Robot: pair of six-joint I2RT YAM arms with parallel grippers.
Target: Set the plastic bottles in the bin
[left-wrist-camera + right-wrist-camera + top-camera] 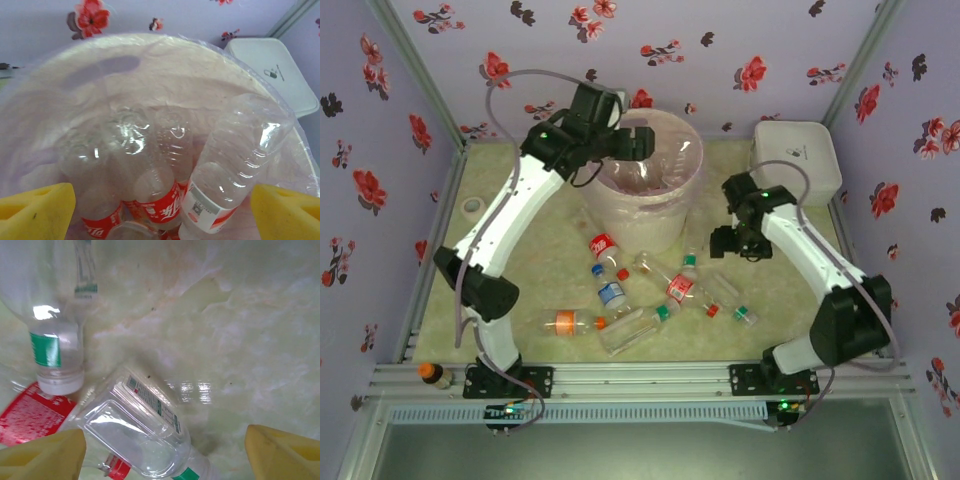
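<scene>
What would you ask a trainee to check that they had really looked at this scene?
1. True or false: the left tool hangs over the bin with its jaws open and nothing gripped.
2. Where do the bottles not yet binned lie? A: on a white lidded box. B: on the table in front of the bin, between the two arms. C: upright along the back wall.
3. Which tool is down close to those bottles?
Key: 1 true; 2 B; 3 the right tool.
</scene>
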